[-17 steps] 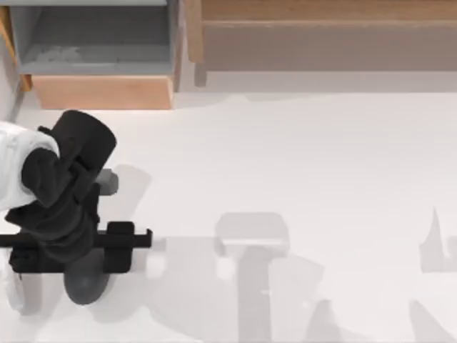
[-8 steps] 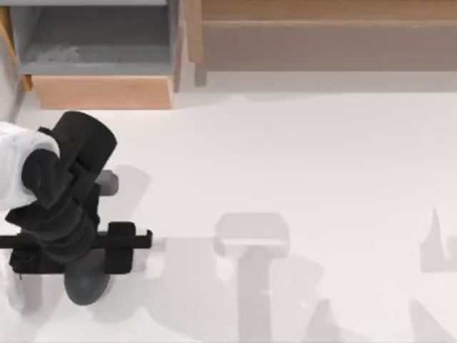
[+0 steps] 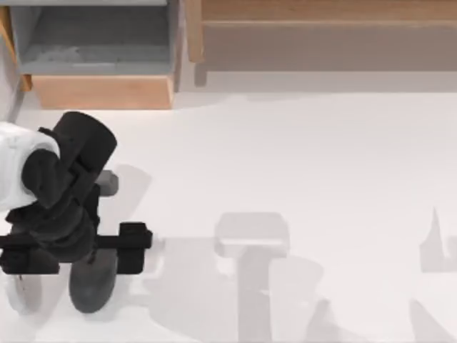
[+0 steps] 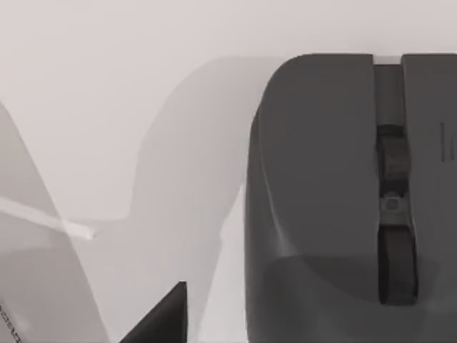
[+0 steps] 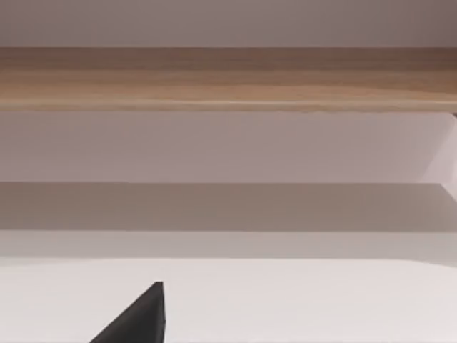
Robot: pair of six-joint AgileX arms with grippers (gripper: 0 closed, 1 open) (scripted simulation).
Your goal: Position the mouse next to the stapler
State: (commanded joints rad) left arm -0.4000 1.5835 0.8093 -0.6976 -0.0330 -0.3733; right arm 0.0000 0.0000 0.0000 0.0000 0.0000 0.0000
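A white tabletop [image 3: 300,164] is seen from above, with a wooden shelf unit [image 3: 100,89] along its far edge. At the top view's left, the left gripper [image 3: 93,246] is positioned low over the mouse [image 3: 91,286], a dark grey oval resting on the tabletop near the front left corner. The gripper's crossbar lies across the mouse's far end, and one finger block [image 3: 133,248] is seen just beside the mouse's flank. In the left wrist view the mouse [image 4: 335,200] is shown close up, its scroll wheel groove visible; whether the fingers are apart or clamped on the mouse cannot be told. A small grey object [image 3: 107,182] is partly hidden under the left arm; whether it is the stapler cannot be told. The right gripper is glimpsed as a dark fingertip [image 5: 136,318] in the right wrist view, apparently parked. The smooth rounded shell is judged likely to slip if it is pinched off-centre, and the mouse could then be dropped or nudged against the grey object.
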